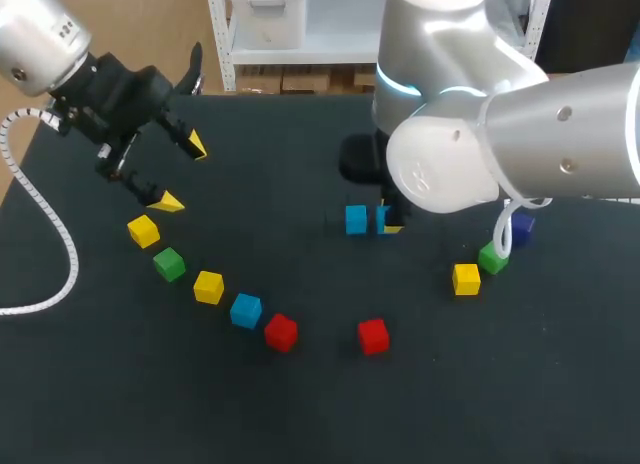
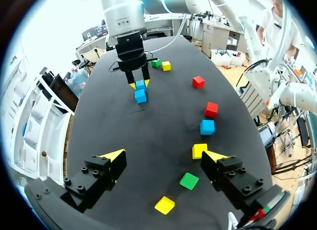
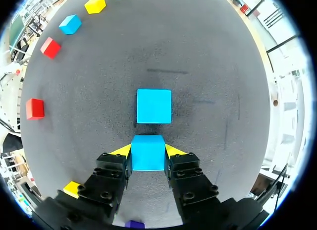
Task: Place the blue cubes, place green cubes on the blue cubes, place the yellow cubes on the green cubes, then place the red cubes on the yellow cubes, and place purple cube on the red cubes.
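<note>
Between the right jaws, clamped from both sides, a blue cube (image 3: 147, 152) sits square to them, just short of a second blue cube (image 3: 154, 106) set parallel ahead on the tabletop (image 3: 208, 66). The left jaws stand wide apart, with a green cube (image 2: 188, 181) below.

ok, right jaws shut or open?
Shut on a blue cube: the right wrist view shows both jaws touching its opposite sides. A second blue cube sits just ahead.

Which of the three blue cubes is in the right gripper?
The blue cube clamped in the right gripper, right beside the second blue cube lying free; the third blue cube sits apart in the curved row.
</note>
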`<state>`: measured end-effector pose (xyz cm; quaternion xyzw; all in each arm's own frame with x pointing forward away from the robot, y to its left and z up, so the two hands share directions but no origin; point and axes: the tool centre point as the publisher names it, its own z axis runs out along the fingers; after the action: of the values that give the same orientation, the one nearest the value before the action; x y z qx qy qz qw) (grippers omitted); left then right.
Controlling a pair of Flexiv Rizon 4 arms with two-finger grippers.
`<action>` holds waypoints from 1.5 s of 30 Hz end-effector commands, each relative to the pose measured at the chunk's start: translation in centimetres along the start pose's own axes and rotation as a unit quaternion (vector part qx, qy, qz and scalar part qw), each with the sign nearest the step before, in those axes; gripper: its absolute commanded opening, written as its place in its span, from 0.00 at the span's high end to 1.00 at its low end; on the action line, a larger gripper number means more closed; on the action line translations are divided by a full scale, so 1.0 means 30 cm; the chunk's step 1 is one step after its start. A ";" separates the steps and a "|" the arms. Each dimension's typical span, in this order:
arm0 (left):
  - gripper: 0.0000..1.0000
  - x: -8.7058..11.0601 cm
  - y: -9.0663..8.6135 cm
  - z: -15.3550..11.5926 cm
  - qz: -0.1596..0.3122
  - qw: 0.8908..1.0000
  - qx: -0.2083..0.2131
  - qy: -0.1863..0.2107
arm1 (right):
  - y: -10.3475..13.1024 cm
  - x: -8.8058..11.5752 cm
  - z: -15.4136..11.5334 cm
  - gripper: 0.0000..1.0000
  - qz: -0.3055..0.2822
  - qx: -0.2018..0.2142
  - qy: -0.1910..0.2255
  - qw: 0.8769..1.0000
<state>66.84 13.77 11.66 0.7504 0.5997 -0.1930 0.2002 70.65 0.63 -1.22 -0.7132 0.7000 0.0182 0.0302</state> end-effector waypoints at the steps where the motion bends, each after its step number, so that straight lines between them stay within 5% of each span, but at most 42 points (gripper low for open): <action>1: 0.00 0.003 -0.003 -0.001 0.002 1.000 -0.001 -0.001 | -0.003 -0.001 0.003 1.00 0.000 0.001 0.000 1.000; 16: 0.00 0.003 -0.003 -0.001 0.002 1.000 -0.001 -0.001 | -0.004 0.001 0.007 1.00 0.002 -0.001 0.002 1.000; 18: 0.00 0.003 -0.003 -0.001 0.002 1.000 -0.001 -0.001 | -0.005 0.001 0.007 0.93 0.002 -0.001 0.002 1.000; 30: 0.00 0.003 -0.003 -0.001 0.002 1.000 -0.001 -0.001 | -0.014 -0.001 0.006 0.97 0.002 0.001 0.002 1.000; 45: 0.00 0.003 -0.003 -0.001 0.002 1.000 -0.001 -0.001 | -0.016 -0.005 0.008 0.86 0.002 0.001 0.002 1.000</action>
<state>66.84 13.77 11.66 0.7504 0.5997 -0.1929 0.2001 70.99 0.77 -1.35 -0.7118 0.7015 0.0153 0.0306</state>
